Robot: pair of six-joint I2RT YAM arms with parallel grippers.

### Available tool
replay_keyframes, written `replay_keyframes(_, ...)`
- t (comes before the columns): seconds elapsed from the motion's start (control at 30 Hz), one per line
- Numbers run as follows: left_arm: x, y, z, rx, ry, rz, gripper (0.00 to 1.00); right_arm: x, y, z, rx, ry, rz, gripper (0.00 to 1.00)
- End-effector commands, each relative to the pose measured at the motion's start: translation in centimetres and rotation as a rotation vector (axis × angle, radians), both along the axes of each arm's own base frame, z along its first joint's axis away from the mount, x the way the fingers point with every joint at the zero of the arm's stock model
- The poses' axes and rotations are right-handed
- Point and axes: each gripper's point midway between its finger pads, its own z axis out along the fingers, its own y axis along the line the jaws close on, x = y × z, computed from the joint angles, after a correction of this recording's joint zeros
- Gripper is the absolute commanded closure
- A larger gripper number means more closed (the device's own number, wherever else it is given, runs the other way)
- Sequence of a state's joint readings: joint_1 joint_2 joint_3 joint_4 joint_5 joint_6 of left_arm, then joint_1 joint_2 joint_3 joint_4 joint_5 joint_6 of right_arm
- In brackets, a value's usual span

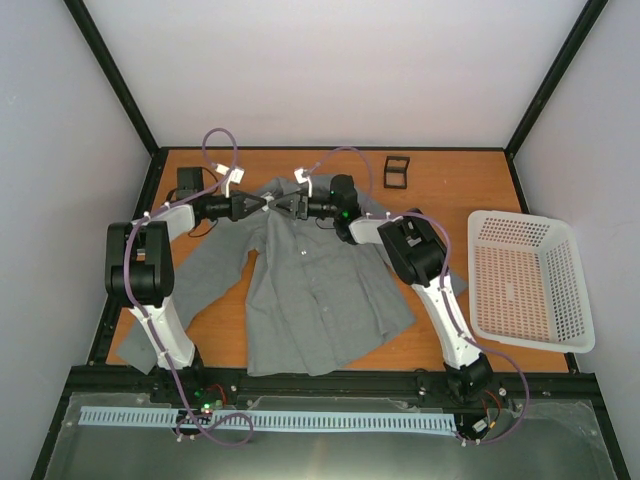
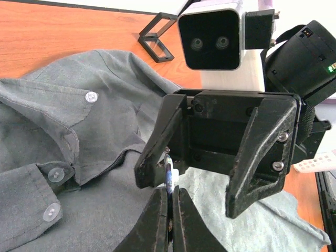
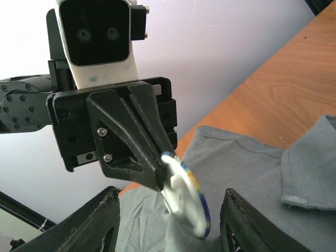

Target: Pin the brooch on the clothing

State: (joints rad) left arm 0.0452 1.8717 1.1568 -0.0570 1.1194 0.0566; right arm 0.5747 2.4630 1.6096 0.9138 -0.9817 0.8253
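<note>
A handover looks to be in hand. The left claw [image 2: 170, 195] is clamped edge-on around the brooch [image 3: 185, 195], above the 12 o'clock edge of the shirt [image 1: 310, 290]. The right claw [image 2: 191, 191] stands apart, straddling it. Next it must close squarely on the brooch's rim.

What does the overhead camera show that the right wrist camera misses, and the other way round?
Only overhead: the whole shirt spread out, a white basket and a small black holder. Only right wrist: the brooch, white back showing, pinched at its edge by the left hand. Both: grey shirt cloth, the orange table, and the left hand facing the open right hand.
</note>
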Motion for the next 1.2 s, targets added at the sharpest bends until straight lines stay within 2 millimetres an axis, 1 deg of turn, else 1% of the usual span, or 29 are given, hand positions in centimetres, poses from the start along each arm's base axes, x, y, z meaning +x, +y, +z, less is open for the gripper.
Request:
replay_keyframes(0.0, 0.0, 0.1, 1.4, -0.032, 0.001, -0.005, 0.99, -0.1, 1.1, -0.5, 0.02, -0.013, 0.014, 0.48)
replay_keyframes(0.13, -0.1, 0.2, 1.2, -0.024, 0.004, 0.005, 0.99, 0.2, 1.5, -0.8, 0.011, -0.009, 0.0, 0.51)
replay_keyframes(0.23, -0.3, 0.1, 1.4, -0.032, 0.004, -0.003, 0.99, 0.1, 1.5, -1.4, 0.001, -0.001, 0.003, 0.51)
replay_keyframes(0.33, -0.4, 0.1, 1.5, -0.034, 0.003, -0.003, 0.99, 0.1, 1.5, -1.9, -0.006, 0.009, 0.003, 0.56)
replay_keyframes(0.47, -0.5, 0.1, 1.3, -0.032, 0.006, -0.003, 0.99, 0.3, 1.6, -2.3, -0.008, 0.018, -0.009, 0.56)
replay_keyframes(0.57, -0.5, 0.1, 1.4, -0.031, 0.0, -0.006, 0.99, 0.8, 1.7, -2.6, -0.012, 0.039, -0.03, 0.6)
replay_keyframes(0.67, -0.6, 0.2, 1.4, -0.02, -0.011, -0.004, 0.99, 1.3, 1.7, -2.8, -0.011, 0.058, -0.051, 0.66)
replay_keyframes(0.83, -0.7, 0.2, 1.8, -0.025, -0.028, -0.009, 0.99, 1.4, 1.6, -3.1, -0.007, 0.081, -0.06, 0.7)
replay_keyframes(1.0, -1.1, 0.0, 2.0, -0.025, -0.056, -0.03, 0.99, 1.3, 1.8, -3.1, 0.006, 0.096, -0.039, 0.7)
replay_keyframes(1.17, -2.1, -0.3, 2.7, -0.034, -0.129, -0.069, 0.99, 0.9, 2.0, -3.2, 0.012, 0.112, 0.002, 0.7)
